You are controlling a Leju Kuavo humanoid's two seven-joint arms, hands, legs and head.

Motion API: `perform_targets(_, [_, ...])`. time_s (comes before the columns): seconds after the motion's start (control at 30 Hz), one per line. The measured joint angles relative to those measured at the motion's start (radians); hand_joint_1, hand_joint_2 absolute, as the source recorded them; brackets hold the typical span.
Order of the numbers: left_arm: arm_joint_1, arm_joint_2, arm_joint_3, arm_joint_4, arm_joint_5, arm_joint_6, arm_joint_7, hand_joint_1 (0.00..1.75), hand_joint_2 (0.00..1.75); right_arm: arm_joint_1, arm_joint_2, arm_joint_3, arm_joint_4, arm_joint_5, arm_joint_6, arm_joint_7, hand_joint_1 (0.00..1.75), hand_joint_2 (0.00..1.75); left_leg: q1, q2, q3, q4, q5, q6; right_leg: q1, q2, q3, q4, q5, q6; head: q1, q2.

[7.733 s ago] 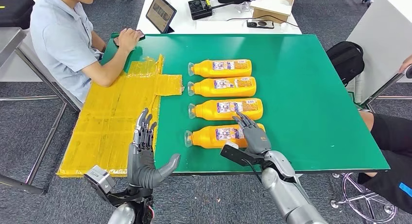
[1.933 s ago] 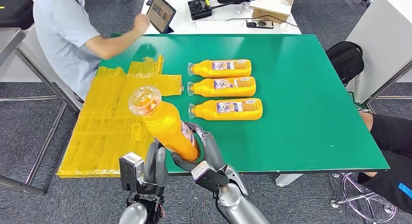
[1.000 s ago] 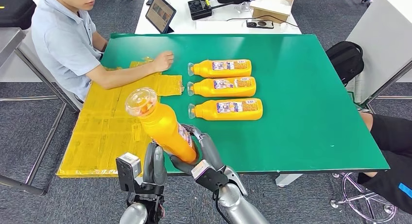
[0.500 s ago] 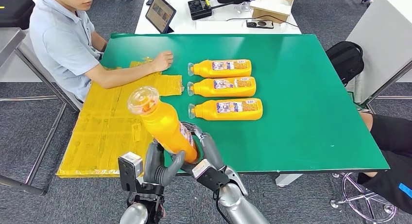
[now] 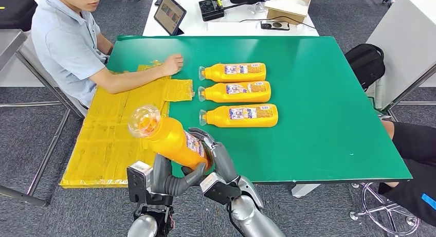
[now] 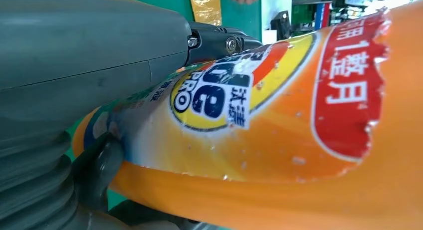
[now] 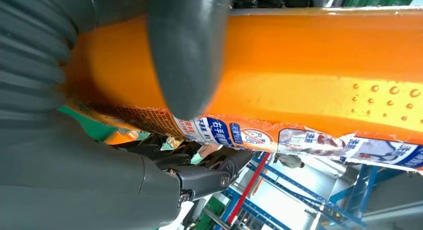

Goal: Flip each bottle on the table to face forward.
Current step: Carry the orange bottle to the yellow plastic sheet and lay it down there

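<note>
- Head view: the orange bottle [image 5: 172, 139] is lifted off the green worktop [image 5: 329, 113] at about 7 o'clock of the three lying bottles [image 5: 237, 94], tilted with its clear cap toward 10 o'clock. The right hand [image 5: 216, 162] wraps its base from 4 o'clock; the left hand [image 5: 167, 178] cups it from below — both clamped on it.
- Risk, as I judge it: the smooth plastic body could slip or twist during the transfer if one hand lets go before the other grips firmly, and it would fall past the worktop's near edge.
- A person's hand [image 5: 172, 64] rests on the worktop beside the crinkled yellow sheet [image 5: 118, 124], at 9 o'clock of the row.
- Left wrist view: glossy label [image 6: 279, 90], torn along its red edge, with fingers [image 6: 219, 40] pressed on it.
- Right wrist view: thick grey thumb [image 7: 187, 50] lies across the smooth orange wall — raised dots beside the peeling label strip [image 7: 299, 137].
</note>
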Motion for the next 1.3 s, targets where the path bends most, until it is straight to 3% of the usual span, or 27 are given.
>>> perform_targets(0.37, [-0.006, 0.0, 0.004, 0.009, 0.105, -0.091, 0.054, 0.0, 1.75, -0.002, -0.006, 0.025, 0.029, 0.024, -0.007, -0.04, 0.89, 1.75, 0.0, 0.0, 0.0, 0.0, 0.0, 0.0, 0.0, 0.0, 0.0, 0.0, 0.0, 0.0, 0.0, 0.0])
perform_targets(0.67, [0.002, 0.001, 0.031, 0.004, 0.26, -0.229, 0.04, 0.0, 1.75, -0.024, -0.008, 0.046, 0.065, 0.023, -0.004, -0.058, 0.78, 1.75, 0.0, 0.0, 0.0, 0.0, 0.0, 0.0, 0.0, 0.0, 0.0, 0.0, 0.0, 0.0, 0.0, 0.0])
perform_targets(0.7, [0.004, 0.001, 0.034, 0.003, 0.268, -0.234, 0.039, 0.1, 1.75, -0.025, -0.009, 0.048, 0.068, 0.023, -0.004, -0.058, 0.74, 1.75, 0.0, 0.0, 0.0, 0.0, 0.0, 0.0, 0.0, 0.0, 0.0, 0.0, 0.0, 0.0, 0.0, 0.0])
perform_targets(0.83, [0.007, 0.001, 0.044, -0.001, 0.303, -0.26, 0.037, 1.55, 1.75, -0.029, -0.009, 0.055, 0.075, 0.023, -0.004, -0.058, 0.65, 1.75, 0.0, 0.0, 0.0, 0.0, 0.0, 0.0, 0.0, 0.0, 0.0, 0.0, 0.0, 0.0, 0.0, 0.0])
perform_targets(0.93, [0.008, 0.001, 0.048, -0.003, 0.291, -0.256, 0.032, 1.75, 1.75, -0.029, -0.009, 0.058, 0.078, 0.023, -0.004, -0.058, 0.64, 1.75, 0.0, 0.0, 0.0, 0.0, 0.0, 0.0, 0.0, 0.0, 0.0, 0.0, 0.0, 0.0, 0.0, 0.0])
perform_targets(1.13, [0.007, 0.001, 0.045, -0.003, 0.183, -0.199, 0.009, 1.75, 1.75, -0.031, -0.009, 0.061, 0.08, 0.03, -0.004, -0.058, 0.6, 1.75, 0.0, 0.0, 0.0, 0.0, 0.0, 0.0, 0.0, 0.0, -0.001, 0.0, 0.0, 0.0, 0.0, 0.0])
perform_targets(1.3, [0.007, 0.001, 0.044, -0.003, 0.169, -0.189, 0.003, 1.75, 1.75, -0.033, -0.009, 0.064, 0.081, 0.039, -0.004, -0.057, 0.2, 1.75, 0.0, 0.0, 0.0, 0.0, 0.0, 0.0, 0.0, 0.0, -0.001, 0.0, 0.0, 0.0, 0.0, 0.0])
